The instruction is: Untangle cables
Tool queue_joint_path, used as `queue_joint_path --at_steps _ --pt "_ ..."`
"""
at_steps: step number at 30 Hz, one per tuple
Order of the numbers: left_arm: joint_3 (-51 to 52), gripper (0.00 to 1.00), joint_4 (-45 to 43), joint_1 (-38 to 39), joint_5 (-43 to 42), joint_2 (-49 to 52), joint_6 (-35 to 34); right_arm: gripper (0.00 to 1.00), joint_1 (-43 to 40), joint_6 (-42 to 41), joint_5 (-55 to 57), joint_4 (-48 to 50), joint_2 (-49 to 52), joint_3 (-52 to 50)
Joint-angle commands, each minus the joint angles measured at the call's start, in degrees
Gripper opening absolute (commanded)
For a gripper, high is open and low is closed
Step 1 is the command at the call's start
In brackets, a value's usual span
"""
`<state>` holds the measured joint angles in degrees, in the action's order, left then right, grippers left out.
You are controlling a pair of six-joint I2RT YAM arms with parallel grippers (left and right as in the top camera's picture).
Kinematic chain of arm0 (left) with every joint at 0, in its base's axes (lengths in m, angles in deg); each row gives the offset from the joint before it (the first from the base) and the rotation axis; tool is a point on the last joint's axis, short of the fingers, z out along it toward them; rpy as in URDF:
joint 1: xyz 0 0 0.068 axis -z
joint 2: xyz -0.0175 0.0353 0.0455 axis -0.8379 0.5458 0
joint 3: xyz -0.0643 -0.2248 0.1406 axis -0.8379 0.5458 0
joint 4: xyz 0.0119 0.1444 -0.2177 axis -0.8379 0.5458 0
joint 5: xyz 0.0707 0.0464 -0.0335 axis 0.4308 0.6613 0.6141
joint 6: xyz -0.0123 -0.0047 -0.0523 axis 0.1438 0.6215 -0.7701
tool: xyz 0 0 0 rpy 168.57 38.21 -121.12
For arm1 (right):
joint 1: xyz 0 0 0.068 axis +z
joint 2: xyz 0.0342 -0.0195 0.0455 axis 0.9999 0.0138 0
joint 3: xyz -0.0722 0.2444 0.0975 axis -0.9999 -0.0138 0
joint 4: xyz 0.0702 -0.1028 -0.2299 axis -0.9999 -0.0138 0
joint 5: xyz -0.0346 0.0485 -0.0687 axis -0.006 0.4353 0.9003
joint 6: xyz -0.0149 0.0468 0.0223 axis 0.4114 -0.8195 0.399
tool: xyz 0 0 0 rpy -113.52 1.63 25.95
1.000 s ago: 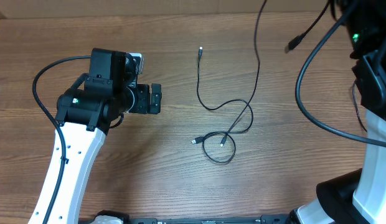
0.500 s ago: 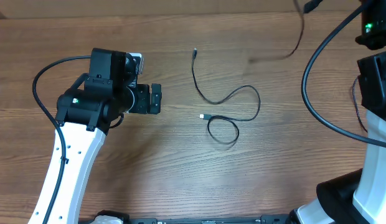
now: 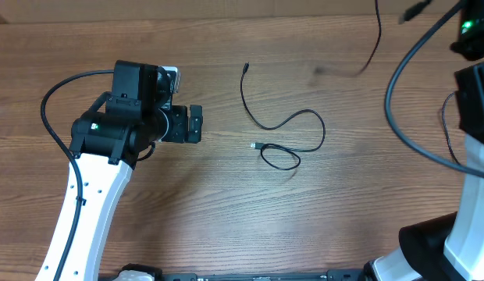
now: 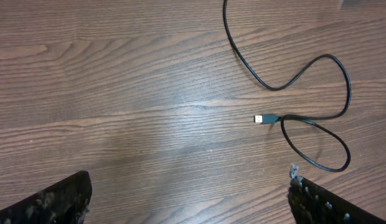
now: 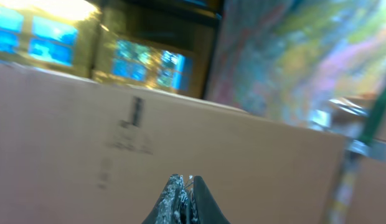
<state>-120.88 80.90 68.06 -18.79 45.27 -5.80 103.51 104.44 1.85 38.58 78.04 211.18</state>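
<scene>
A thin black cable (image 4: 349, 93) lies loose near the middle of the brown wooden tabletop (image 3: 226, 218). One small plug (image 3: 245, 68) points toward the far edge. From there the cable snakes toward the right edge, curves back and ends in a small flat loop beside its silver-tipped plug (image 4: 261, 118).

The left tool (image 3: 197, 124) hovers well apart from it, toward the left edge, with its fingers (image 4: 59, 200) spread wide and nothing between them.

A second thin black cable (image 3: 379, 27) hangs blurred in the air over the far right corner.

The right tool (image 5: 183, 198) is clenched tight. It pinches that cable.
</scene>
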Motion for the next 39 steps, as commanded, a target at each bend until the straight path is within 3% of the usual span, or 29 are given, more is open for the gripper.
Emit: queue_joint_path --at_steps 1,20,26,39 --pt "-1.11 1.0 -0.04 -0.24 0.42 0.55 -0.37 0.04 -3.91 0.22 3.1 -0.85 0.96 -0.76" --pt "-1.11 0.99 -0.04 -0.24 0.39 0.55 -0.37 0.04 -22.29 -3.02 1.27 4.37 5.95 -10.93" --pt "-1.11 1.0 -0.04 -0.24 0.42 0.55 -0.37 0.04 -27.74 -9.16 -3.93 4.39 9.33 -10.93" --pt "-1.11 0.99 -0.04 -0.24 0.42 0.55 -0.37 0.04 -32.13 -11.89 -5.9 -1.84 21.79 -10.95"
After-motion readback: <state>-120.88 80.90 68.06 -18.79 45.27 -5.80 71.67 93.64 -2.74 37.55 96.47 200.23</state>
